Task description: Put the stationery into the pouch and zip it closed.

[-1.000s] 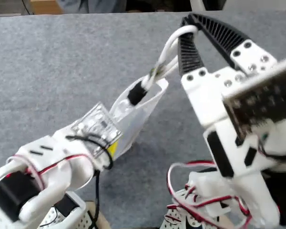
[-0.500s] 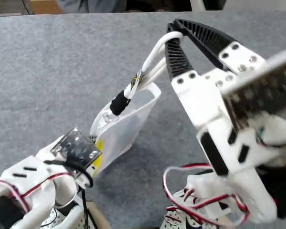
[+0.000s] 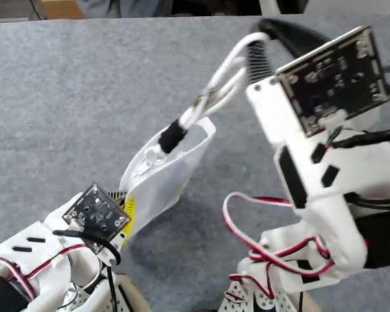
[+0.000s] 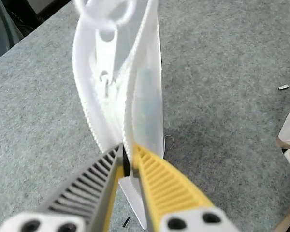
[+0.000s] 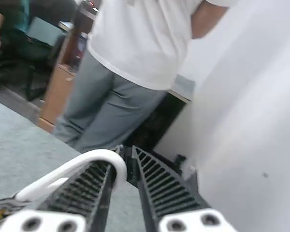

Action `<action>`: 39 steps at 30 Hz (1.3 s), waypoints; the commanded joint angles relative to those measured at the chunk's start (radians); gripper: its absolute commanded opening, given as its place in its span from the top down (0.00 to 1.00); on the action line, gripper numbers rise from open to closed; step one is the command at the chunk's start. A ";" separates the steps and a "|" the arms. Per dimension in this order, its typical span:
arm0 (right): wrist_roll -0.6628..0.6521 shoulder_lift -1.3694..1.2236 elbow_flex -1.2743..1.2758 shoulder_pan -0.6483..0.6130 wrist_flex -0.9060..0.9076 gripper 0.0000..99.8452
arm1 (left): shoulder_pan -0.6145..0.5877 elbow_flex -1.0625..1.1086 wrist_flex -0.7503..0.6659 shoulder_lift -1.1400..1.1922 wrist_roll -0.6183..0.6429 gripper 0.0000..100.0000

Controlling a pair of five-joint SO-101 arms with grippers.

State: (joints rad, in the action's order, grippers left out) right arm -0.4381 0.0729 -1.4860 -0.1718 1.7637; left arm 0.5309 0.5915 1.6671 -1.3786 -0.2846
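Grey table stretches left and far of the translucent pouch (gaping open). Left gripper pinches its near edge; right gripper clamps a white cord at its mouth.

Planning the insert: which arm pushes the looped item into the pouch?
Right: the right gripper grips the white looped item, black end at the pouch mouth. The left gripper pins the pouch edge.
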 commanded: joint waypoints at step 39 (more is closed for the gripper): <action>-0.069 -0.096 -0.007 0.262 -0.003 0.99 | -0.013 -0.096 -0.026 0.012 -0.005 0.97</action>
State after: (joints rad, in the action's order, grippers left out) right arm -0.4979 -0.0621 -1.4845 0.1504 1.7668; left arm 0.5232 0.5623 1.6809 -1.3740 -0.2800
